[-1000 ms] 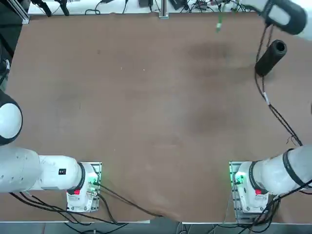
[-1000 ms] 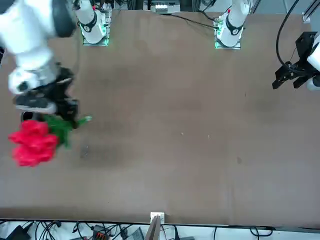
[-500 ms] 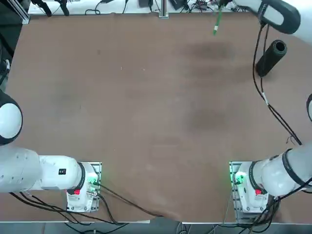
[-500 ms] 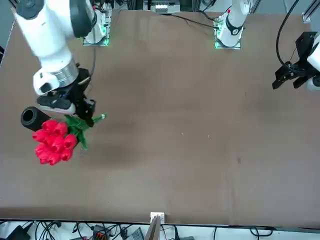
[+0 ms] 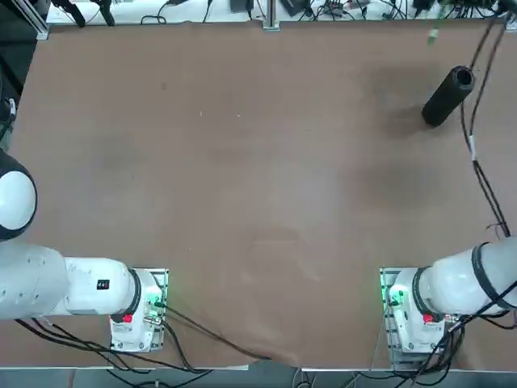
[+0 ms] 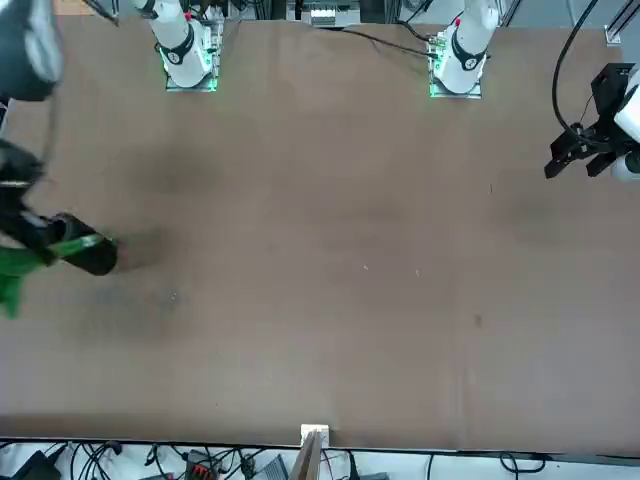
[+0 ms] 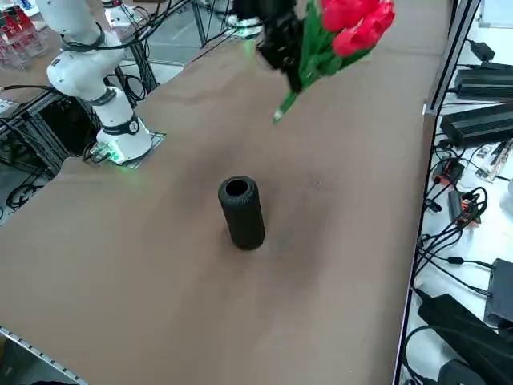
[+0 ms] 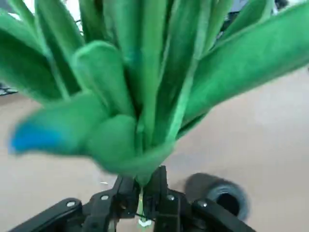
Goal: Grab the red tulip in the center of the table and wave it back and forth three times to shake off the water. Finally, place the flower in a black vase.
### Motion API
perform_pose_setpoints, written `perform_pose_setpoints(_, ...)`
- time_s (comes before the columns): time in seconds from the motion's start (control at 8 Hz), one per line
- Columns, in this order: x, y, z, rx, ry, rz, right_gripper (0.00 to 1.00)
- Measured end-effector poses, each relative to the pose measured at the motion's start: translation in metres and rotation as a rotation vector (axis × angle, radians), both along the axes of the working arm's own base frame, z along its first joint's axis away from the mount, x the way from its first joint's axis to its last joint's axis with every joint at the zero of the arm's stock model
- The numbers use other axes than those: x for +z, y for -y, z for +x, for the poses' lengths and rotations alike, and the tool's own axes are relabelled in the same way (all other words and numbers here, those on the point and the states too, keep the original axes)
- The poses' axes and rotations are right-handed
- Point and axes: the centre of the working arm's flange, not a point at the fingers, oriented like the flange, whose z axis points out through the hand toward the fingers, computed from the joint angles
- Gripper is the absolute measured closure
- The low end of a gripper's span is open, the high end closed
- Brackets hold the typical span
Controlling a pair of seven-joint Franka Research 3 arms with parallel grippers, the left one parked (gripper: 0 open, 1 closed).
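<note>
Fingers of the right gripper pinch the red tulip stem, black vase below; swinging might loosen it.

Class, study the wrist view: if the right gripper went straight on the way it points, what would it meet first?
Probably the bare table, close beside the black vase. The right gripper, jaws shut on the red tulip, aims downward; depth is unclear.

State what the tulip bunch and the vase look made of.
The red tulip, clamped in the right gripper: likely artificial fabric or plastic, with flat matte green leaves, one tipped blue. The black vase: matte black, faintly textured tube, perhaps plastic or foam.
</note>
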Motion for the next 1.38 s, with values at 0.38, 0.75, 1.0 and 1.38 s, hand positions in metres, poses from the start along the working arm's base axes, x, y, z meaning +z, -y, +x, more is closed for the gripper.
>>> perform_pose_setpoints(0.38, 0.005, -0.040, 0.000, 0.079, -0.006, 0.030, 0.92)
perform_pose_setpoints(0.75, 0.001, -0.239, -0.020, 0.145, -0.017, 0.159, 0.92)
perform_pose_setpoints(1.0, -0.007, -0.302, -0.035, 0.110, -0.029, 0.175, 0.92)
perform_pose_setpoints(1.38, -0.008, -0.175, 0.000, 0.006, -0.038, 0.116, 0.92)
